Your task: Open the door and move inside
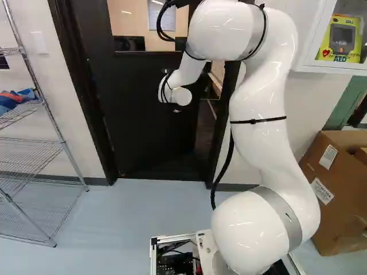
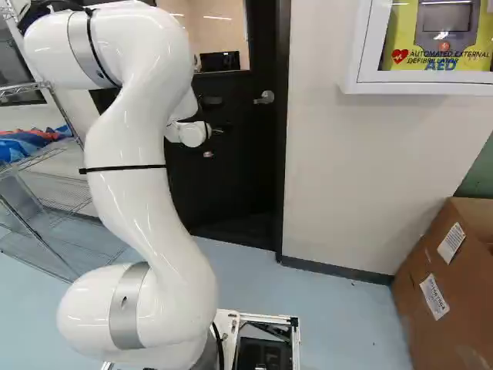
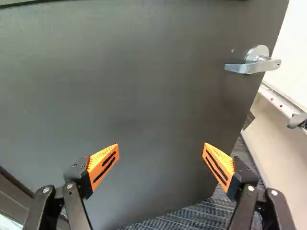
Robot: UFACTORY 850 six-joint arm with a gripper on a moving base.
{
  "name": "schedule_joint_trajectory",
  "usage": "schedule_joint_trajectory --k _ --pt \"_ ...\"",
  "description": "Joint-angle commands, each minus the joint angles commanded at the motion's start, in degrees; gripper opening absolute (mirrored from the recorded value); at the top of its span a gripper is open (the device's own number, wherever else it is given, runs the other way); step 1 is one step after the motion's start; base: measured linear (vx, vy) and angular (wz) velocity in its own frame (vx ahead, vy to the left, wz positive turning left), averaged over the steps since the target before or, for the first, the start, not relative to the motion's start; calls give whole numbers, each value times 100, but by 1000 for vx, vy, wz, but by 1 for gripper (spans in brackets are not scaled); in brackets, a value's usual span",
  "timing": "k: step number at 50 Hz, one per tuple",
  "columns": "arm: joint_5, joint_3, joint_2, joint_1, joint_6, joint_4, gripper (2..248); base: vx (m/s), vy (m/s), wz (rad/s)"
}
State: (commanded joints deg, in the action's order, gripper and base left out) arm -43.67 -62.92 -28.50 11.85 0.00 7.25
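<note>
And here's the door (image 3: 144, 91), dark and broad, right ahead of the gripper (image 3: 161, 144), and it's ajar! Past its free edge, the wrist view picks up carpet (image 3: 194, 216) and a pale wall. The jaws stand wide open, orange pads well apart, nothing gripped; whether either tip touches the panel, I can't tell.

Now the handle (image 3: 247, 68), a silver lever near that free edge. It's off to the handle side of the jaws, out beyond the nearer finger, not between them. Its long axis lies across the door, roughly in line with the spread of the fingers, its tip pointing back over the panel. And that's what matters: with the door off its frame (image 2: 283, 162), the lever probably needn't be turned. The call looks like a push straight ahead on the panel, the base following through. Push too near the hinges and it could prove heavy; let up, and it might swing back at the arm (image 1: 261, 137).

Wider out, a wire shelf (image 1: 74, 163) flanks the doorway on the left, with a cardboard box (image 1: 318, 172) over on the right, under the AED case (image 2: 420, 88).
</note>
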Motion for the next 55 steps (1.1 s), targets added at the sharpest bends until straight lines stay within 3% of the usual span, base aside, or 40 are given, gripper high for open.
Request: schedule_joint_trajectory --k 55 --pt "0 1884 1552 -241 0 -477 247 0 0 0"
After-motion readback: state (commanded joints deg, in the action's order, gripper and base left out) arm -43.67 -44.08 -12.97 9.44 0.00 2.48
